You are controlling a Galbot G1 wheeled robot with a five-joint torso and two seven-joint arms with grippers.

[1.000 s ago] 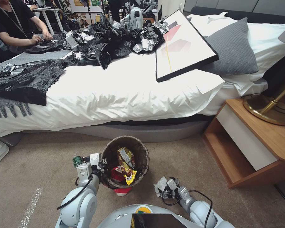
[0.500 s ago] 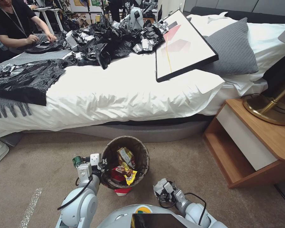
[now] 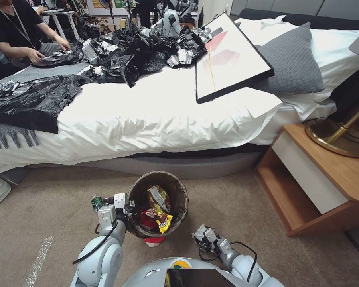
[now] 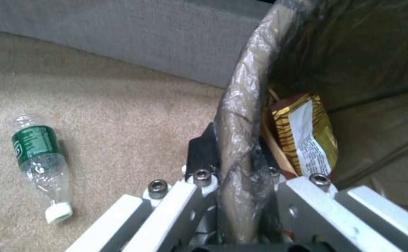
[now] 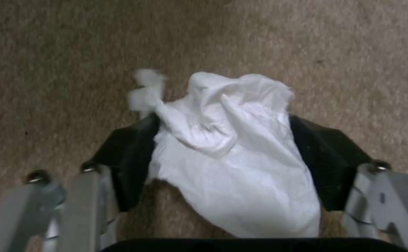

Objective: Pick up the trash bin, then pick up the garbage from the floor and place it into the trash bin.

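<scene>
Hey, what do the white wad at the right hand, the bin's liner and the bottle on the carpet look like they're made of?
White wad: soft tissue paper by its look, matte, with crumpled folds, lying between the right hand's pads. Liner of the trash bin: thin glossy plastic film, wrinkled over the rim that the left hand clamps. Bottle: clear thin plastic, dented, with a green label and white cap.

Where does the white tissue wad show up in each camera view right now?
Head view: white tissue wad on the carpet, at the right gripper, right of the trash bin.
Left wrist view: not in it.
Right wrist view: wad between the black fingers.
Shared landmark: the right gripper.
</scene>
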